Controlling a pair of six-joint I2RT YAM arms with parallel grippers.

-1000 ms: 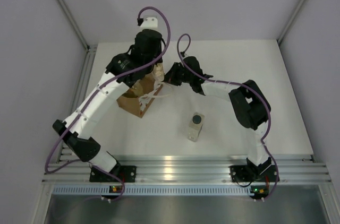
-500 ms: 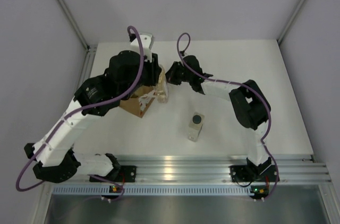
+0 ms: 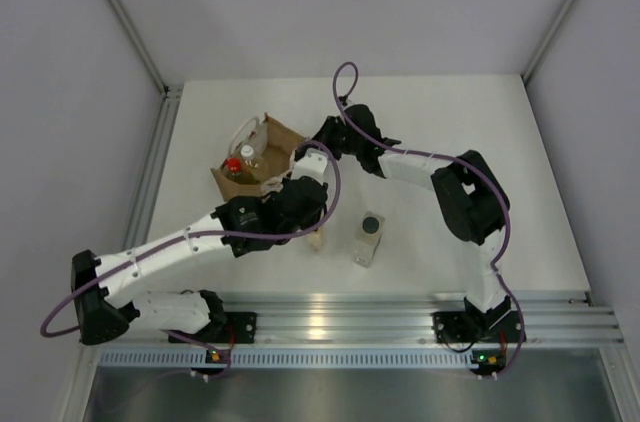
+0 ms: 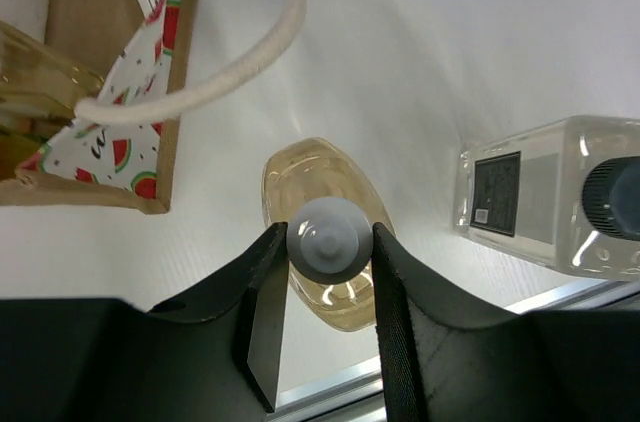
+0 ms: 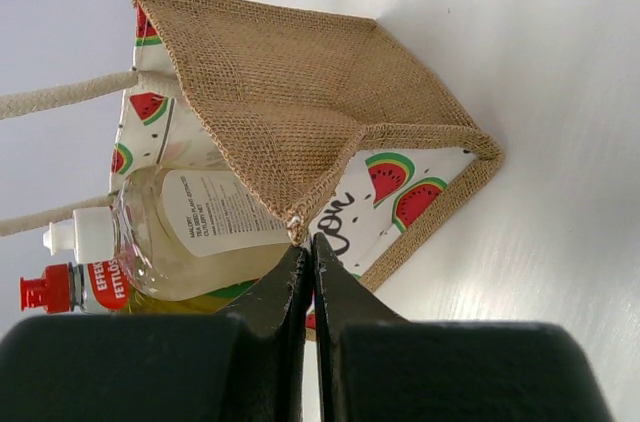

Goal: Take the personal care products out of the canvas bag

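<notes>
The canvas bag (image 3: 268, 150) sits at mid-left with its opening facing up. Inside it show a white-capped amber bottle (image 5: 180, 217) and a red-capped bottle (image 5: 52, 292). My right gripper (image 5: 307, 247) is shut on the bag's rim corner (image 3: 312, 147). My left gripper (image 4: 330, 242) is shut on the white cap of another amber bottle (image 4: 318, 187). It holds that bottle upright over the table in front of the bag (image 3: 316, 237). The clear squarish bottle (image 3: 368, 239) with a dark cap stands just right of it (image 4: 545, 192).
A white rope handle (image 4: 235, 67) loops out from the bag toward the held bottle. The aluminium rail (image 3: 330, 317) runs along the table's near edge, close behind the left gripper. Grey walls enclose the table on three sides.
My left arm has come out of the bag with the white-capped amber bottle and swung toward the near edge, beside the clear bottle. The right gripper stayed on the bag's rim.
</notes>
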